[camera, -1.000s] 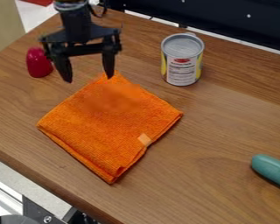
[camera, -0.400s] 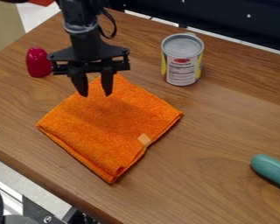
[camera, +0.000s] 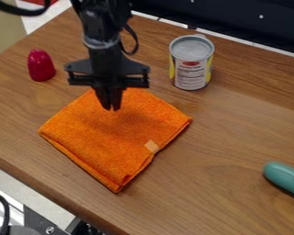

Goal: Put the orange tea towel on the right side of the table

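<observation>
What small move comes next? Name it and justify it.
Probably a slight, slow lowering of the gripper. Its fingertips are close together over the far part of the orange tea towel, which lies folded and flat. They pinch no cloth yet, so a small descent should bring them down to it before any carry to the table's right side.

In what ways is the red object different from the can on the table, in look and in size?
The red object is one plain glossy colour, while the can has a grey lid and a printed label with yellow parts. The red object narrows to a rounded top; the can is a straight cylinder with a flat top. The red object is smaller than the can. Both stand on the wooden table.
</observation>
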You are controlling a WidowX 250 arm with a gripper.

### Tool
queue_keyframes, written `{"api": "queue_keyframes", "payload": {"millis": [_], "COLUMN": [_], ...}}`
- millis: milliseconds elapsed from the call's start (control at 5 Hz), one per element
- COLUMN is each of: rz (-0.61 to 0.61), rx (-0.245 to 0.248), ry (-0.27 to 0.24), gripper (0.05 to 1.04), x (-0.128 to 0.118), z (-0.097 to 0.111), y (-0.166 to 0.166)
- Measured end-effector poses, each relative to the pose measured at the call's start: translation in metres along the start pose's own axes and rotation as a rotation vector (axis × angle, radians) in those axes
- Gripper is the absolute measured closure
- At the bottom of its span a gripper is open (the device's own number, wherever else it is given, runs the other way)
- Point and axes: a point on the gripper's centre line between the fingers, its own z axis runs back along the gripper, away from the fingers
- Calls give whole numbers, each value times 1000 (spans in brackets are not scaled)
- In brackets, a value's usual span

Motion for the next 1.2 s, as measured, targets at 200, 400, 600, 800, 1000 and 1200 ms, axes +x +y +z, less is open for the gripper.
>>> {"api": "queue_keyframes", "payload": {"millis": [200,400,600,800,1000,1200], "rz": [27,-73,-117,-119,-102,-104], "rx": [-8,-1,-8,-19,-24,-32], "ry": [21,8,31,15,21,19], "gripper": [1030,1030,1030,1030,1030,1030], "x": [-2,-7,-10,-12,-13,-14], "z": [0,-6,-12,-17,-20,-24], "y": [0,0,-1,-1,-3,-5]}}
